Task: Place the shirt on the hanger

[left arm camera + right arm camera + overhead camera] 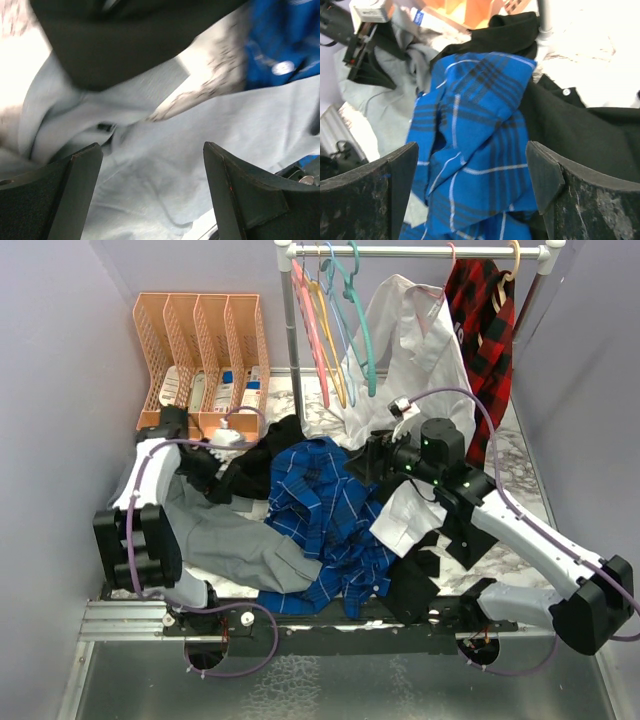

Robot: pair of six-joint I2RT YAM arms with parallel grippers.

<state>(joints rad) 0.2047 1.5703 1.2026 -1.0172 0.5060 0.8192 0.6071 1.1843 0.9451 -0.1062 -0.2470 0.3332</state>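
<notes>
The nearest hazard is the heap itself: the shirt [320, 515] lies crumpled in the lower middle of the top view, overlapping the grey shirt [240, 540] on its left and touching a black garment [255, 465] above it. A pinch taken low or off-centre would probably drag a second garment up with it. The left gripper [151, 150] is spread wide with nothing between its fingers. In its wrist view it looks down on grey cloth, and only a scrap of blue shows in the upper right corner, so closing there would catch the wrong shirt. The right gripper [471, 150] is likewise spread wide and empty. A bunched fold of the blue plaid fills the middle of its wrist view, between the two fingers and beyond them, with black cloth just to the right; whether the pads touch fabric I cannot tell. Grabbing that fold rather than the collar or a shoulder would likely leave the shirt hanging in a knot, hard to thread. Farther back, the hanger [365, 355] hangs from the rail [420, 252] at the top of the top view, crowded between the pink hangers [311, 340] and a white shirt [410, 330] — lifting it could hook a neighbour. It is well apart from both grippers, while the shirt lies right at the right one.
</notes>
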